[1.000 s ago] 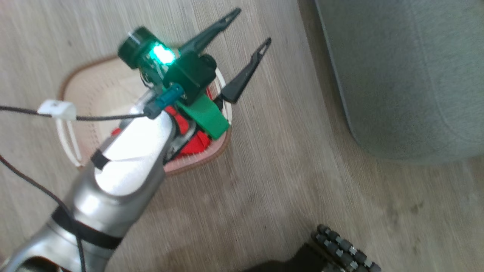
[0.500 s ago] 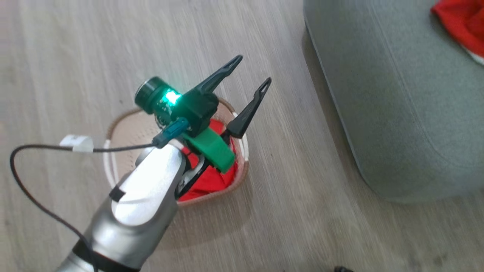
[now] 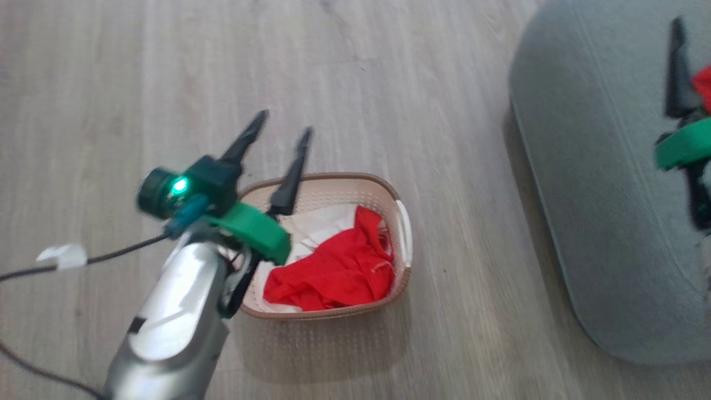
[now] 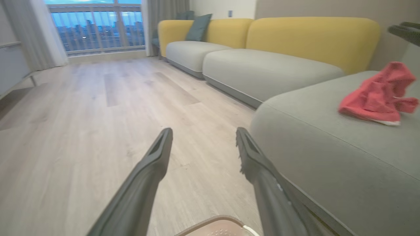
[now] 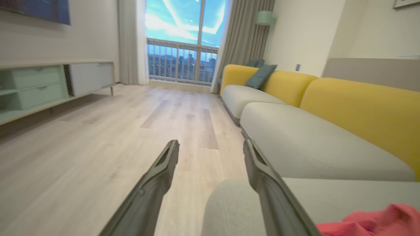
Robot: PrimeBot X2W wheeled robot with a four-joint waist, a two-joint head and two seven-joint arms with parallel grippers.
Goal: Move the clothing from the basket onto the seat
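Observation:
The cream basket (image 3: 401, 236) with a brown rim stands on the wooden floor, left of the grey-green seat (image 3: 600, 194). Inside it lies red clothing (image 3: 333, 272) on top of a pale white piece (image 3: 311, 228). My left gripper (image 3: 284, 123) hovers open and empty above the basket's far left rim, and the rim (image 4: 213, 226) shows below its fingers (image 4: 154, 164). Another red garment (image 4: 377, 95) lies on the seat (image 4: 328, 147). My right gripper (image 5: 211, 143) is open and empty over the seat (image 5: 236, 203), close to that garment (image 5: 370, 223). One of its fingers (image 3: 676, 66) shows at the right edge.
A long sofa with yellow backs (image 5: 344, 101) and grey cushions runs along the wall beyond the seat. A low cabinet (image 5: 39, 88) stands along the opposite wall. Wide wooden floor (image 3: 389, 83) lies around the basket. A cable with a white tag (image 3: 61, 255) trails from my left arm.
The head camera has swung, so the whole picture shifted. My left gripper now stands over the basket's left side, uncovering the clothing. The right gripper has come into view over the seat.

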